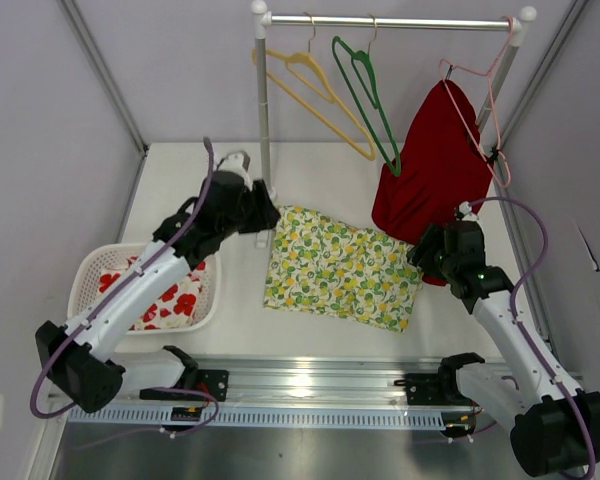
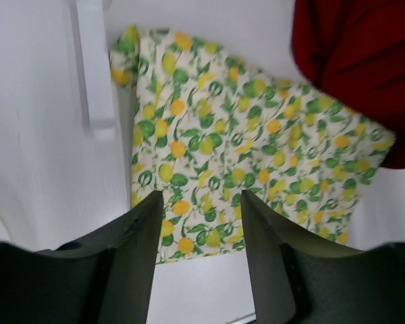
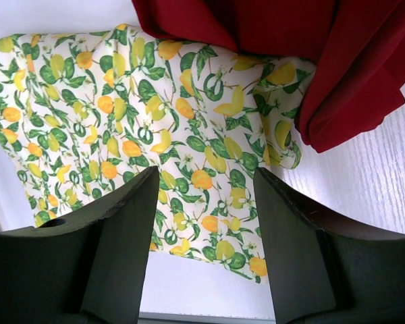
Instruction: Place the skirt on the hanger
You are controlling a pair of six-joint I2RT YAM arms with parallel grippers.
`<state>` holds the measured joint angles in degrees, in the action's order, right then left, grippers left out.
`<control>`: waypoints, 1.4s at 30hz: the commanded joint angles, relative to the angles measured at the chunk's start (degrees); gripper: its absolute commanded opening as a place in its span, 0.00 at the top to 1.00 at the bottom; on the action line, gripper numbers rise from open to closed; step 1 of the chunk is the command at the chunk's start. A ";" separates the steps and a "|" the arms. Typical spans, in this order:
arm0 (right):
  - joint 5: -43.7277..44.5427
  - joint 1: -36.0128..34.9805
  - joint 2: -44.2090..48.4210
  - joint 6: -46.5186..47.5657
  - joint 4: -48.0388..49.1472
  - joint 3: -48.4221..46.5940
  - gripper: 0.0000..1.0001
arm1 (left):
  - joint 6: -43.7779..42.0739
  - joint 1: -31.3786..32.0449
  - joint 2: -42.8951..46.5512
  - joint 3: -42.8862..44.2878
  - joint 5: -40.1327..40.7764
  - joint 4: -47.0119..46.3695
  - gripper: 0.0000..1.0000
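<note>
A lemon-print skirt lies flat on the white table; it also shows in the left wrist view and the right wrist view. A yellow hanger and a green hanger hang bare on the rail. A pink hanger carries a red garment whose hem overlaps the skirt's far right corner. My left gripper is open and empty above the skirt's left edge. My right gripper is open and empty above the skirt's right part.
The white clothes rack's pole stands just behind my left gripper, and its foot shows beside the skirt. A white basket holding a red-flowered cloth sits at the left. Grey walls close in both sides.
</note>
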<state>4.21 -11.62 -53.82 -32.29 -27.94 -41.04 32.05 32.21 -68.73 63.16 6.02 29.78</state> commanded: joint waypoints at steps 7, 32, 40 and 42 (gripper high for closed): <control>-2.45 -0.16 2.58 2.06 -0.88 -0.71 0.37 | -4.02 8.31 -13.52 39.48 18.75 1.70 0.35; -6.05 -0.25 3.73 2.24 0.08 -1.06 0.37 | -18.87 15.69 -39.28 62.87 42.32 -19.24 0.24; -6.75 -0.25 3.73 2.15 0.43 -0.98 0.37 | -19.49 14.38 -44.82 71.84 40.65 -13.62 0.31; -7.19 -0.25 3.73 1.97 0.52 -0.89 0.37 | -18.44 13.67 -46.14 74.21 39.95 -10.89 0.34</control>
<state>-1.85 -11.66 -50.98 -31.18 -28.86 -41.04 13.58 47.00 -113.16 132.68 46.33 14.61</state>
